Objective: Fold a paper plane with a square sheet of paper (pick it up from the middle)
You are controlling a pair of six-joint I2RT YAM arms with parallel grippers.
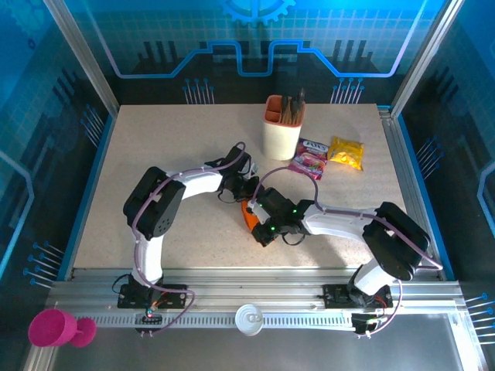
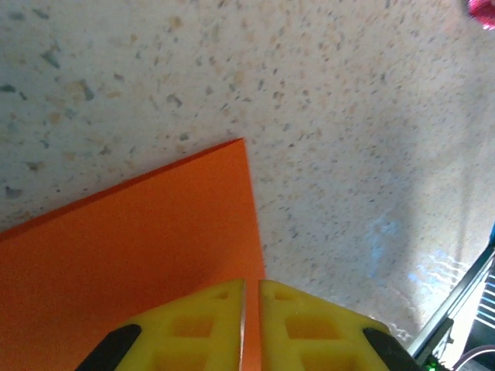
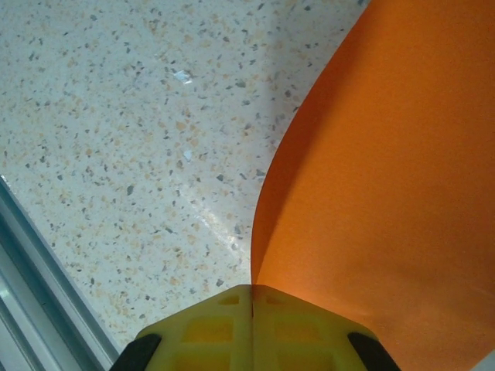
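Mid-table, a little near of centre: square sheet of paper (image 1: 247,216), orange, mostly hidden under both wrists in the top view.

Left gripper (image 2: 252,289): yellow fingers pressed almost together but still closing, with a gap between them, so it is not yet pinching the paper. The corner beyond lies flat on the table (image 2: 348,116).

Right gripper (image 3: 252,294): fingers fully closed on another part of the sheet, the paper bowing upward from them.

Likely reason: both grippers are kept low at the sheet's edges for a first crease. Which edges these are is hard to tell.

Pen cup (image 1: 281,135) and snack packets (image 1: 346,151) sit at the far side, just right of centre, close together.
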